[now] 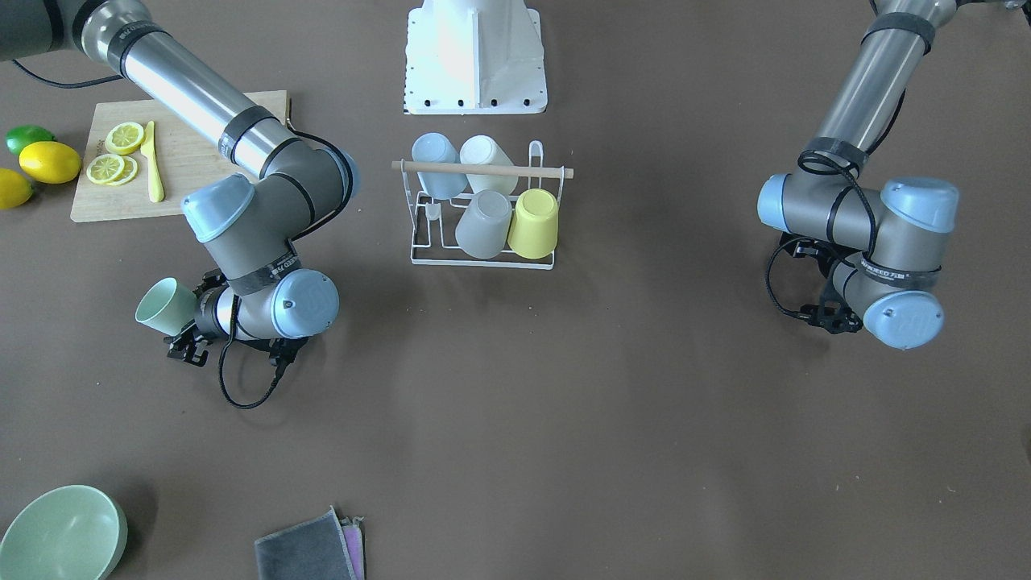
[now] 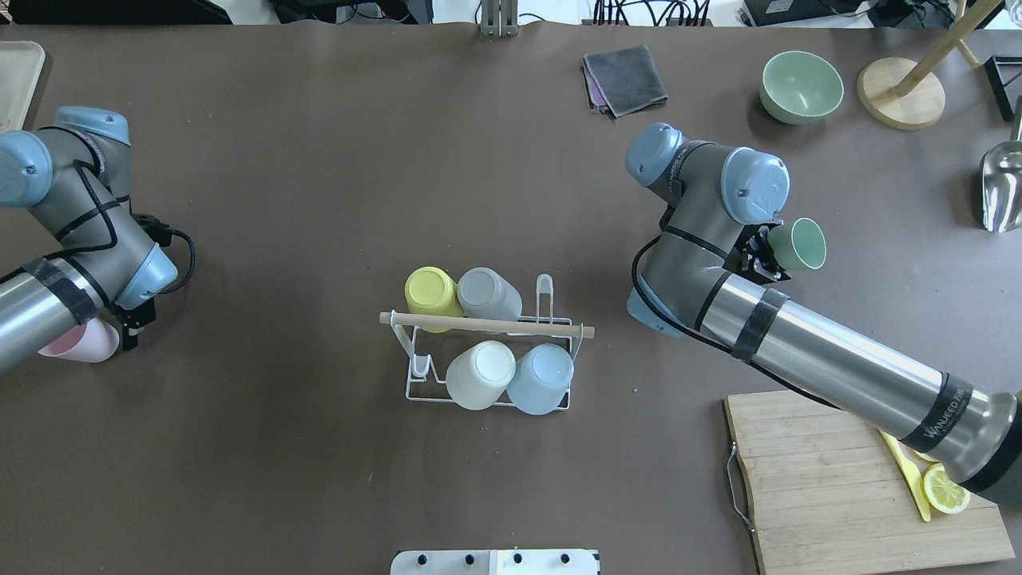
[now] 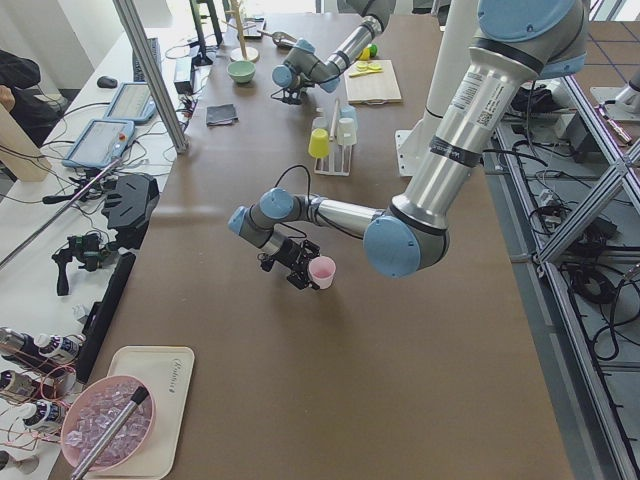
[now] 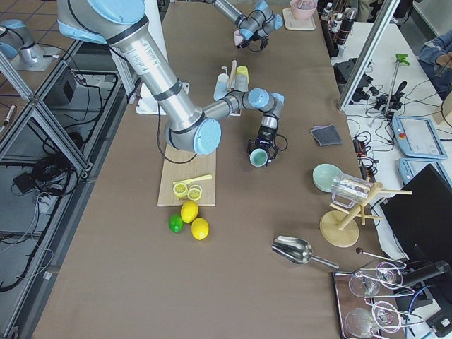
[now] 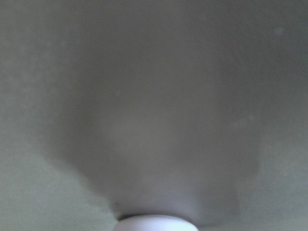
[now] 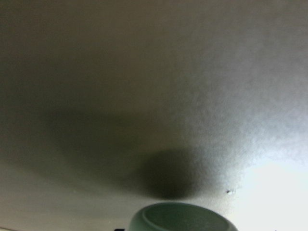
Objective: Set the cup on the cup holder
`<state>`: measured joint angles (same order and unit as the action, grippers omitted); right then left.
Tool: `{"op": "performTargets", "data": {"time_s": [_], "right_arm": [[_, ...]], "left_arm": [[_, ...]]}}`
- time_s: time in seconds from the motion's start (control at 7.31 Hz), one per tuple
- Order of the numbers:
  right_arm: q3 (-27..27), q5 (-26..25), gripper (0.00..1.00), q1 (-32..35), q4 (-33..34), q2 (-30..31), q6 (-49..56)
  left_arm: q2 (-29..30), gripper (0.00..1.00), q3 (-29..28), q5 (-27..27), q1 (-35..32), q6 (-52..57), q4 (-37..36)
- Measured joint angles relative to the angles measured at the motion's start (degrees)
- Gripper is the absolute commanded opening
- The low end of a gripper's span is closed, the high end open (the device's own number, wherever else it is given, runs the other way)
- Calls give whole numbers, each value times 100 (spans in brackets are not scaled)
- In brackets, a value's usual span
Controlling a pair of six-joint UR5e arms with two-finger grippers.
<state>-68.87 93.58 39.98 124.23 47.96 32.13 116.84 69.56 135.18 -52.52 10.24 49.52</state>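
The cup holder (image 2: 415,375), a white wire rack with a wooden rod (image 1: 483,168) across its top, stands mid-table. Several cups sit upside down on its prongs: yellow (image 2: 431,291), grey (image 2: 489,294), cream (image 2: 479,374) and blue (image 2: 541,378). My right gripper (image 2: 770,249) is closing on a mint green cup (image 2: 798,243), on its side to the right of the rack; it also shows in the front view (image 1: 165,306). My left gripper (image 2: 120,331) is open at a pink cup (image 2: 80,342), far left of the rack; it also shows in the left side view (image 3: 322,272).
A wooden cutting board (image 2: 806,479) with a lemon slice (image 2: 946,489) and a yellow knife (image 2: 906,471) lies near right. A green bowl (image 2: 801,86), folded cloths (image 2: 624,77), a wooden stand (image 2: 901,92) and a metal scoop (image 2: 1002,188) lie at the far right. Lemons (image 1: 50,161) lie beside the board.
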Motion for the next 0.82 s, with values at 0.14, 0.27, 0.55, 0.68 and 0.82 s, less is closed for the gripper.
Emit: {"op": "performTargets", "data": {"time_s": [0.14, 0.27, 0.55, 0.68, 0.82], "right_arm": [[-41, -60, 0, 19, 9, 0, 70], [-68, -87, 0, 68, 17, 0, 179], [-95, -80, 0, 264, 9, 1, 432], [-130, -43, 0, 393, 0, 1, 462], [-176, 83, 0, 552, -9, -13, 420]], "left_arm": [[-1, 98, -1, -13, 2, 5, -24], [0, 98, 0, -30, 4, 6, -41], [-2, 92, -3, -42, 25, 10, -47], [-5, 80, -3, -43, 31, 12, -47], [-9, 62, -3, -46, 34, 12, -48]]}}
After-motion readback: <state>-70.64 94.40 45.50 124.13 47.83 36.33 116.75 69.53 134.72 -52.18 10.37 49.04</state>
